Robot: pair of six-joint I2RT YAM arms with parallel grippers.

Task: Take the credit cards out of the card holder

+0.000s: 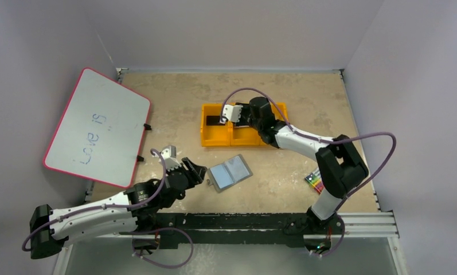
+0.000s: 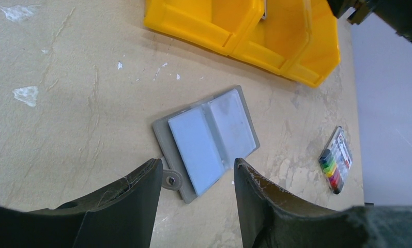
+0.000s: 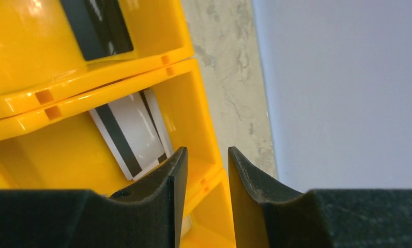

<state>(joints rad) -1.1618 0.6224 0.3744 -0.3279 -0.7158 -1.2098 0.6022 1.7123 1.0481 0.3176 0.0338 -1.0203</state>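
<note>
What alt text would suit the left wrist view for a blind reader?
An open card holder lies flat on the table, in front of the open left tool. A yellow bin tray sits behind; a crayon pack lies to the right.

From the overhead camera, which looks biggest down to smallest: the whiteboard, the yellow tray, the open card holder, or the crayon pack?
Largest to smallest:
1. whiteboard
2. yellow tray
3. card holder
4. crayon pack

Plain lilac-grey walls (image 1: 231,34) shut in my tabletop (image 1: 174,109) at its left, far and right edges. Its surface is mottled tan, scuffed with white flecks. A red-rimmed whiteboard (image 1: 97,126) leans tilted over the left edge. Light falls evenly, with soft shadows.
</note>
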